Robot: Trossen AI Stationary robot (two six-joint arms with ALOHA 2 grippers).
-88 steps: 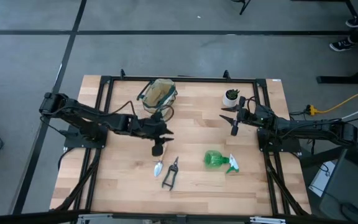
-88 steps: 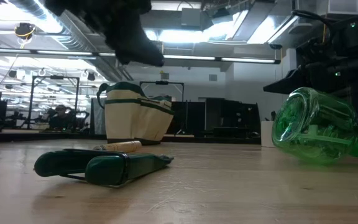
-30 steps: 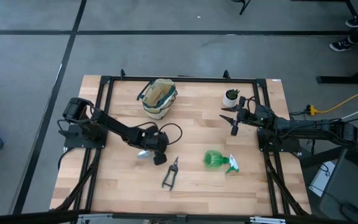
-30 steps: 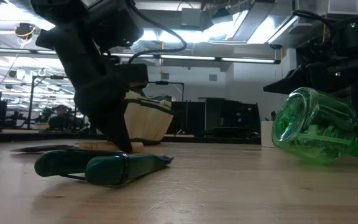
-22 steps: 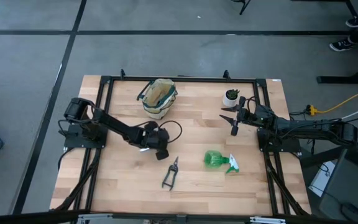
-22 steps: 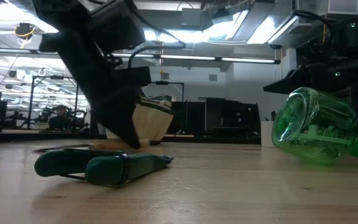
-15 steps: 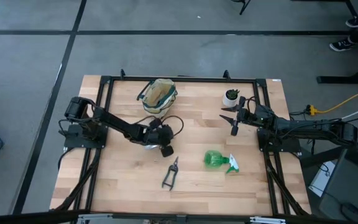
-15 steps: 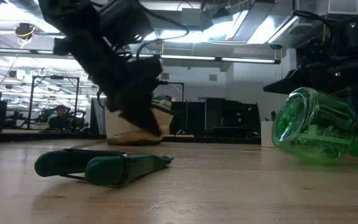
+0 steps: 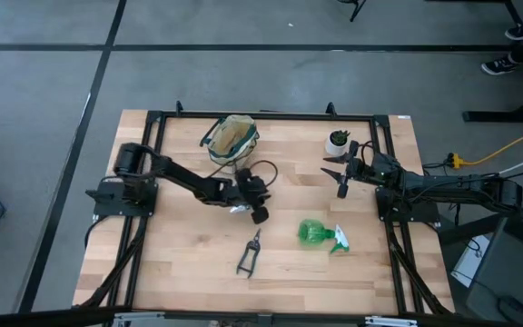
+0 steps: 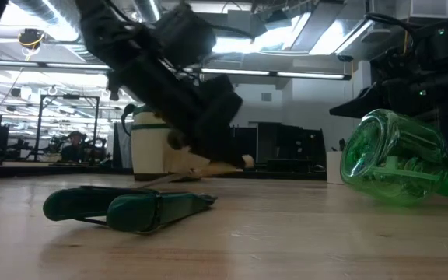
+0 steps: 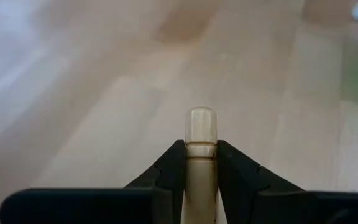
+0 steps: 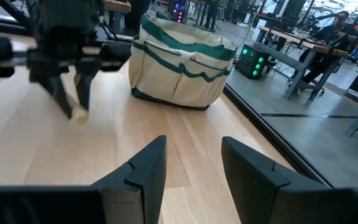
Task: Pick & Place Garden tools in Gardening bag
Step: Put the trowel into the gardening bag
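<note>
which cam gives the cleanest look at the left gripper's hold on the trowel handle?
Left wrist view: the left gripper has both fingers clamped on the trowel handle. The high view shows the gripper small, with the handle mostly hidden. The low view shows the tool tilted under the arm. The right wrist view shows it from afar.

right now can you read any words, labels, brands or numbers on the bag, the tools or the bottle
None can be read.
Bag: plain canvas with green trim, no print showing.
Spray bottle: clear green plastic, no label visible.
Shears: no marking visible.
Trowel handle in the left gripper: bare wood.
</note>
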